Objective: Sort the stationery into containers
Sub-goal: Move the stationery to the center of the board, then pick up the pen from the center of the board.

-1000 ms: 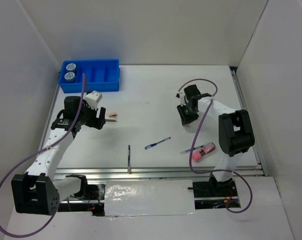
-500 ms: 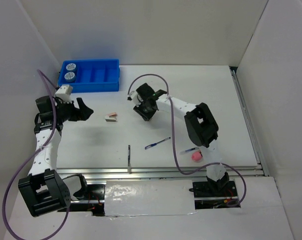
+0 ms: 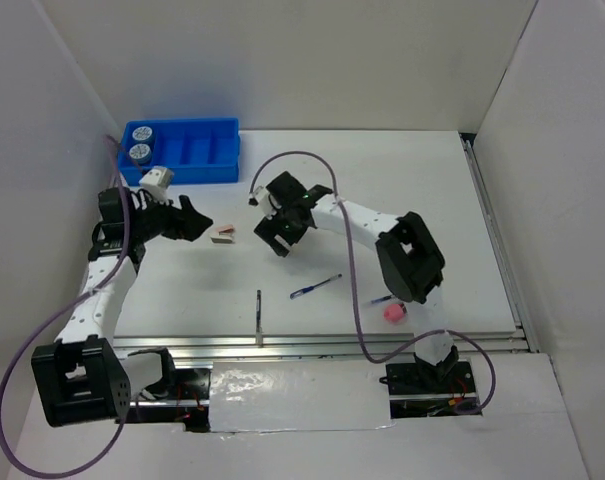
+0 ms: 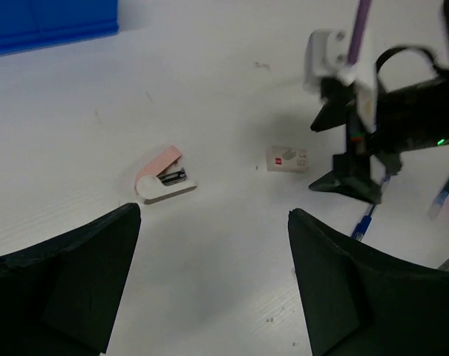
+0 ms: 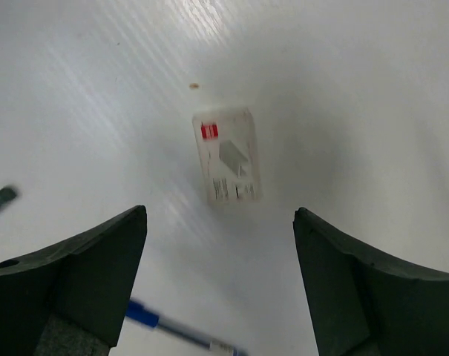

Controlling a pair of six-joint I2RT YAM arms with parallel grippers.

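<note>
The blue tray stands at the far left, with two tape rolls in its left end compartment. My right gripper hangs open over a white eraser, which lies flat on the table just ahead of the jaws. My left gripper is open and empty, aimed at a small pink-and-white item. The eraser also shows in the left wrist view, to the right of that item. A blue pen lies mid-table.
A thin dark stick lies near the front edge. A second pen and a pink tube sit at front right beside the right arm's base. White walls enclose the table on three sides.
The right arm swung left from the right side to mid-table, and its jaws have just opened over the eraser. The left arm pulled back left, then edged right toward the pink-and-white item.
</note>
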